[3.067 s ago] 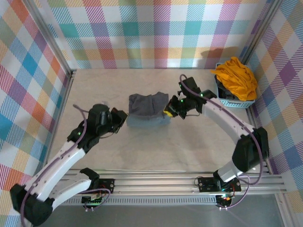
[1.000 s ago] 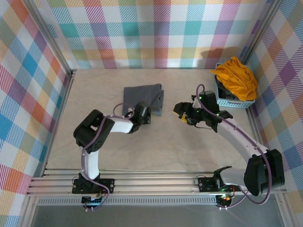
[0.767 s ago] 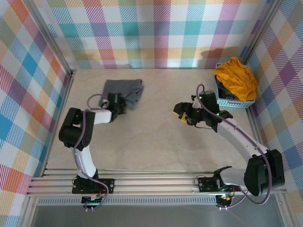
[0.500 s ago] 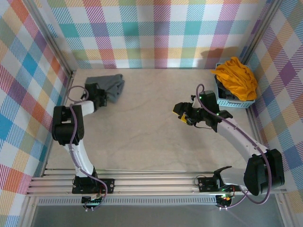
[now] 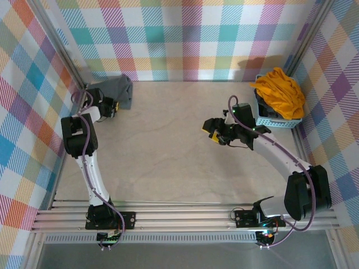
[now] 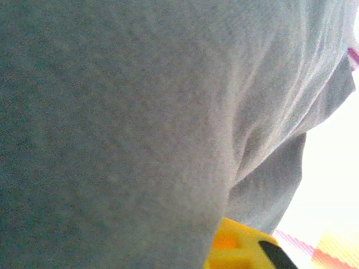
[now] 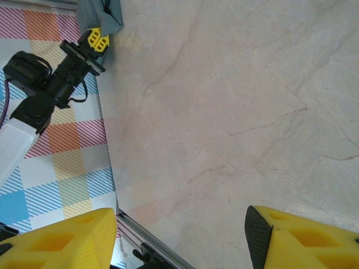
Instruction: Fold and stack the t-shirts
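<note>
left claw (image 5: 114, 104) right up against grey t-shirt (image 5: 119, 89), cloth just ahead of it; can't tell if gripping. right claw (image 7: 180, 224) wide, empty; orange t-shirt (image 5: 279, 94) well behind it in basket (image 5: 280, 123). risk: cloth snags on left claw at pull-back, fold prob opens.

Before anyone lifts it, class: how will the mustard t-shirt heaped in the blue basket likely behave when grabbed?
Probably floppy: the mustard t-shirt lies crumpled, spilling over the basket rim. Likely to unfurl and dangle; it may tug the small basket.
</note>
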### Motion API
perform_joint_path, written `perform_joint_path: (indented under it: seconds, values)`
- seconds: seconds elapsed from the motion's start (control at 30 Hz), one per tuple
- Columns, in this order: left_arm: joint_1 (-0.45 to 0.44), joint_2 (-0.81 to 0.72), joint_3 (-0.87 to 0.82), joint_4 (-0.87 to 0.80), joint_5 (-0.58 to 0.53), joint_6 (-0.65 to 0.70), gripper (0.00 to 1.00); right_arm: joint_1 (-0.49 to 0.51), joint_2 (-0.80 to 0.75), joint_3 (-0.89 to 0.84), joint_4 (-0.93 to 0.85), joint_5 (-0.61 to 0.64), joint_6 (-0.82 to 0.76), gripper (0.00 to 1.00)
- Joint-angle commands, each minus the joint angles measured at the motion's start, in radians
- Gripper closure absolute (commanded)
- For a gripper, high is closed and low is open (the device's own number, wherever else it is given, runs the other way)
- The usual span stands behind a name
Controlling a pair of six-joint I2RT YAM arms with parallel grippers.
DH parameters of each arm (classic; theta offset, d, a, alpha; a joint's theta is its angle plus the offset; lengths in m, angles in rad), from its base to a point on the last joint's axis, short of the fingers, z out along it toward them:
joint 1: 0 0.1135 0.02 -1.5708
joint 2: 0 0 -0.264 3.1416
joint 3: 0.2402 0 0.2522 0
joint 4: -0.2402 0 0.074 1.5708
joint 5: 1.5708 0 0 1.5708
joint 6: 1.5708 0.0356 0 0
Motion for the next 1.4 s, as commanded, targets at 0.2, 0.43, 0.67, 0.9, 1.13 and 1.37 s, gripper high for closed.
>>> perform_joint_path:
  seconds: [0.2, 0.43, 0.67, 0.9, 1.13, 1.37]
  values:
    - [-0.003, -0.518, -0.232, -0.143, -0.100, 0.243, 0.00, 0.002, -0.138, 0.009, 0.132, 0.014, -0.118, 0.00]
    - [-0.066, -1.011, -0.383, -0.465, -0.221, 0.374, 0.00, -0.010, -0.300, 0.003, 0.115, 0.136, -0.118, 0.00]
    - [-0.154, -1.305, -0.550, -0.690, -0.462, 0.372, 0.00, -0.010, -0.408, 0.080, -0.288, 0.545, -0.204, 0.00]
    - [-0.249, -1.640, -1.127, -0.086, -0.732, 0.694, 0.00, -0.025, -0.590, -0.384, 0.217, 0.828, -0.626, 0.00]
    - [-0.259, -1.316, -1.252, 0.308, -0.698, 0.845, 0.00, -0.125, -0.376, -0.523, 0.524, 0.803, -0.763, 0.00]
    - [-0.262, -0.975, -1.245, 0.651, -0.723, 0.969, 0.00, -0.238, -0.069, -0.536, 0.811, 0.672, -0.785, 0.01]
